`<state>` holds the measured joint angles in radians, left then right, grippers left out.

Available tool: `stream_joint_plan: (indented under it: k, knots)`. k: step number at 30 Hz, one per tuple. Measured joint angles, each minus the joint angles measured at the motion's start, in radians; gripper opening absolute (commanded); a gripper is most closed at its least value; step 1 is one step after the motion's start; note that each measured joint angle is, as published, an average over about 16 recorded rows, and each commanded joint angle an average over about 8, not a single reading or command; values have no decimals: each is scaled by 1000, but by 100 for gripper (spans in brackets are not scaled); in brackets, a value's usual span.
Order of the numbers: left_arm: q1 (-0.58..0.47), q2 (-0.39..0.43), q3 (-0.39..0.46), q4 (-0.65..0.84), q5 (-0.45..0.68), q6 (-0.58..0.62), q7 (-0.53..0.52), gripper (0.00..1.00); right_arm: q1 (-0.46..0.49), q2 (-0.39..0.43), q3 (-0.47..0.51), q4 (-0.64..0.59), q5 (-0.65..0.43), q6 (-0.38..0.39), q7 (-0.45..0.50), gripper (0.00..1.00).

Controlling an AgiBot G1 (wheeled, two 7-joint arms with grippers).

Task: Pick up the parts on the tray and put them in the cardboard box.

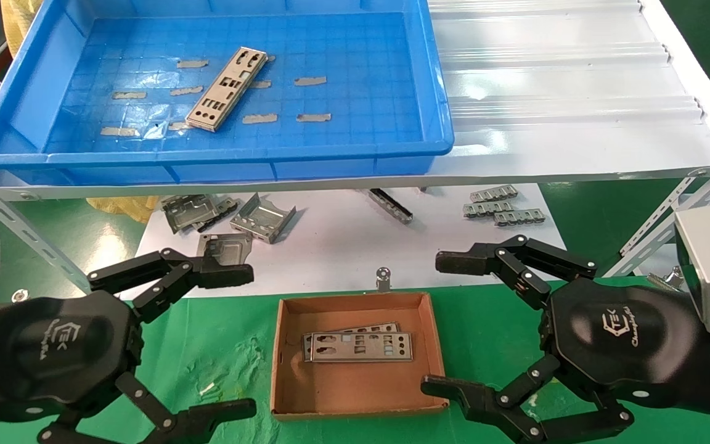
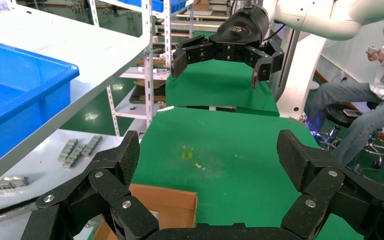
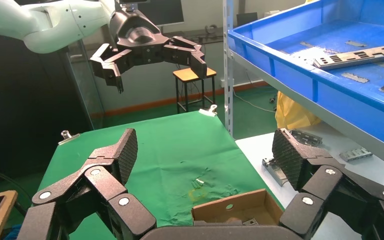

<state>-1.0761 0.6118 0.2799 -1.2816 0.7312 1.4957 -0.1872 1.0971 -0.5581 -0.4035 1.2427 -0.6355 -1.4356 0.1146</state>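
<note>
One long silver punched plate lies at a slant on the floor of the blue tray on the raised white shelf; it also shows in the right wrist view. The brown cardboard box sits on the green cloth between my grippers and holds two stacked plates. My left gripper is open and empty to the left of the box. My right gripper is open and empty to its right. Each gripper also shows in the other's wrist view, the right and the left.
On the white lower shelf lie folded grey brackets, a narrow channel piece and short slotted strips. A metal clip holds the green cloth's far edge. Slanted metal struts stand at both sides.
</note>
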Motion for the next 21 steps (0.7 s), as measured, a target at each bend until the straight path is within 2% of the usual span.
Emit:
stream_joint_plan:
  k: [21]
  knots:
    - [0,0,0,0,0,0,0,100,0,0,0,0,0,0,0,0]
